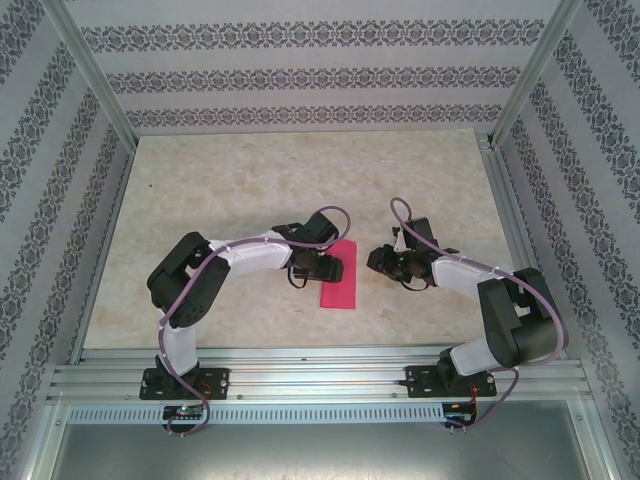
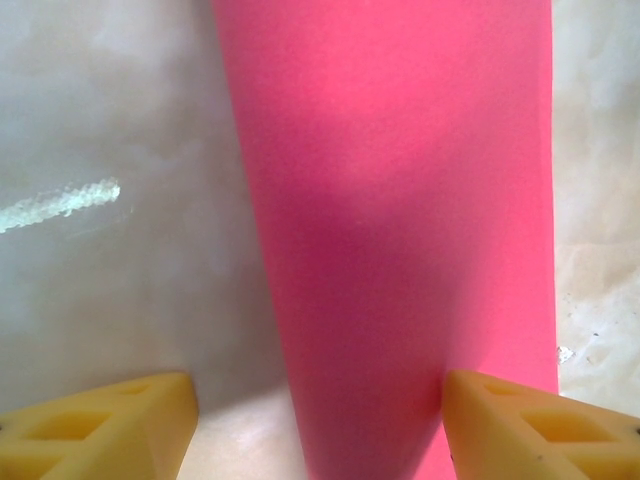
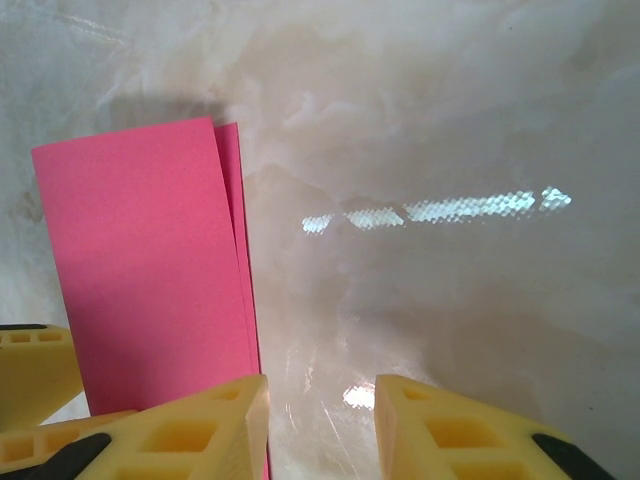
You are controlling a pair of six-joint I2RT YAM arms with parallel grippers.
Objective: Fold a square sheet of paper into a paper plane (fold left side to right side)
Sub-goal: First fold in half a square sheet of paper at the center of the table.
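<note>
Pink paper, doubled into a narrow strip, lies mid-table with its long axis running 12 to 6 o'clock. The left claw hangs open over the strip's 9 o'clock edge and is the nearer one. The right claw, also open, sits apart at 3 o'clock.

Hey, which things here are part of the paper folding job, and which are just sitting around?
Part of the job: the pink paper, already folded into a narrow strip; the left gripper, open over it; the right gripper, open beside it.
Just around: the marbled table; the patterned walls; the metal frame.
</note>
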